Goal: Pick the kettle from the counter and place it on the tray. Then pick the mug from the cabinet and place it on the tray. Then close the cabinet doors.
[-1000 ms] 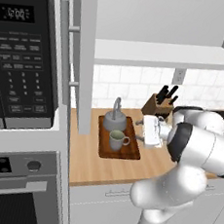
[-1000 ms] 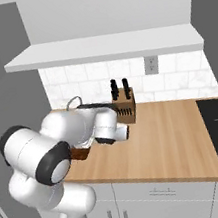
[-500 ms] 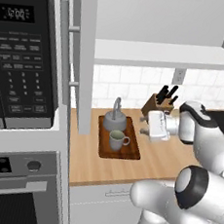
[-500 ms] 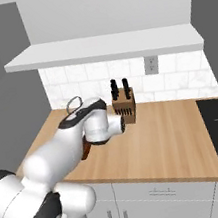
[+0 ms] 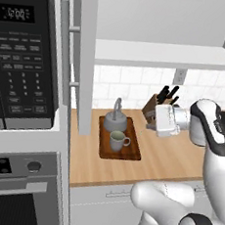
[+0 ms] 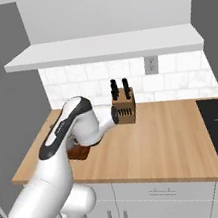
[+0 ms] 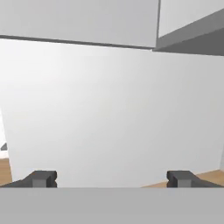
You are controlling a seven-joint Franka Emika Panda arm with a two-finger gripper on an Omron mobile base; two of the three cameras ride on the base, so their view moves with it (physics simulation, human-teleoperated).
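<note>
The squat grey metal kettle (image 5: 114, 120) and greyish-green ceramic mug (image 5: 117, 141) both stand on the dark brown wooden tray (image 5: 130, 153) on the light wood bench (image 5: 168, 157). The gripper (image 7: 111, 178), jaws spread and empty, faces the tall grey cabinet door (image 5: 84, 57), probably to close it.

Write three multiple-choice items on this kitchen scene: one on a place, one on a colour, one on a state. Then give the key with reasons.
1. Where is the mug?
A. On the tray, in front of the kettle
B. On the cabinet shelf
C. On the stovetop

2. What colour is the tray?
A. White
B. Dark brown
C. Blue

3. How do the jaws of the gripper stand?
A. Shut on the mug
B. Shut on a knife
C. Open, holding nothing

Key: 1 A, the left base view shows both on the board. 2 B, it is darker than the tan counter. 3 C, the hand view shows the fingertips far apart.
</note>
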